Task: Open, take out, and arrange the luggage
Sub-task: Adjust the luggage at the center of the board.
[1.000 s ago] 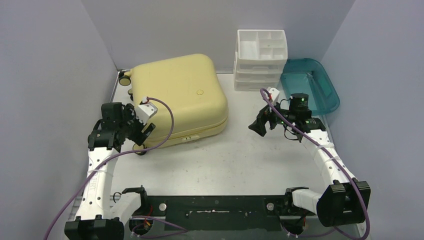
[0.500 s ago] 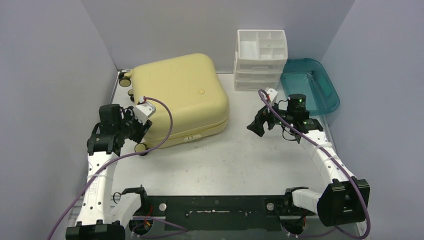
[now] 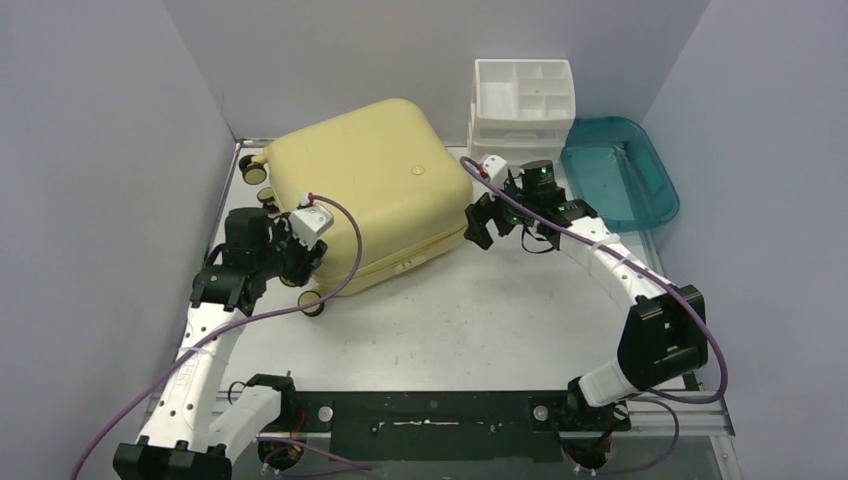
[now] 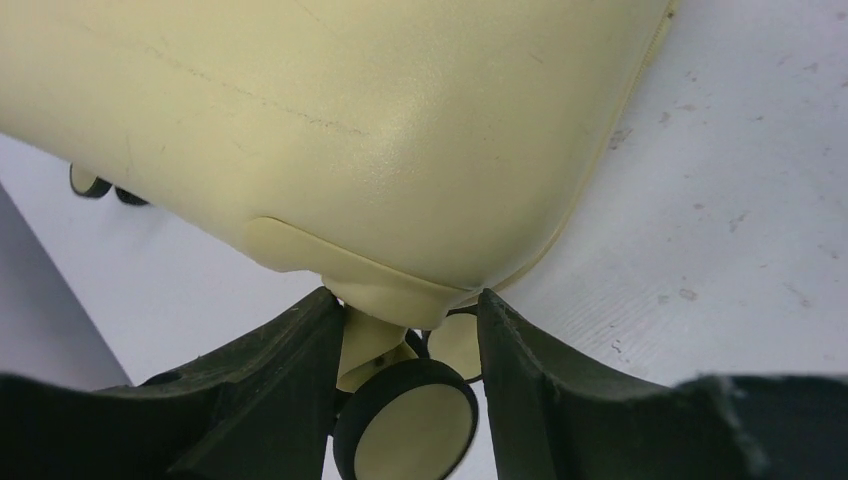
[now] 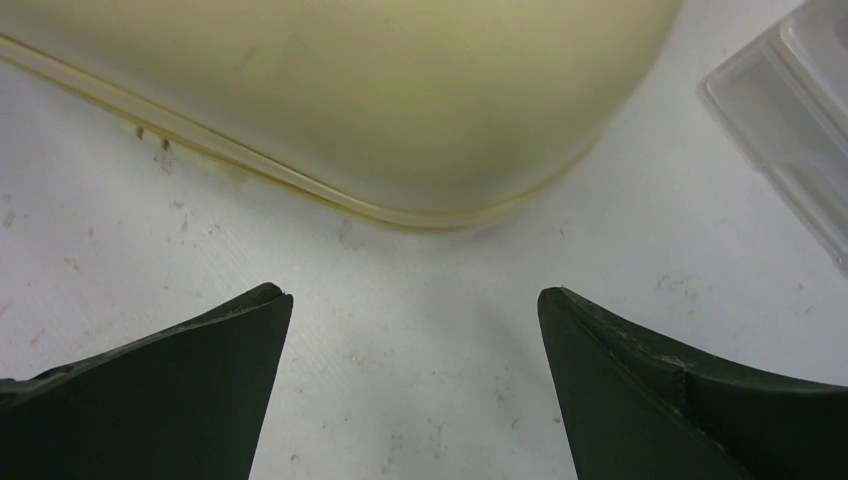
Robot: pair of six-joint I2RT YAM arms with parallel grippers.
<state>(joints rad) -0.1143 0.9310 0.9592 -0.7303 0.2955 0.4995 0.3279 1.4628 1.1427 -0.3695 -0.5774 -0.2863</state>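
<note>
1. The luggage (image 3: 365, 180) lies flat and closed on the far left of the surface (image 3: 480, 330). It sits askew, with its wheeled end toward the left arm.
2. The left tool (image 4: 405, 300) is about half closed on the mount of the nearest wheel (image 4: 410, 440), one finger pressed against each side.
3. The right tool (image 5: 415, 330) is spread wide and holds nothing. It hangs over the surface just beside the luggage's right corner, not touching it.
4. A white organizer (image 3: 522, 110) stands just behind that corner, with a teal tray (image 3: 620, 170) to its right.
</note>
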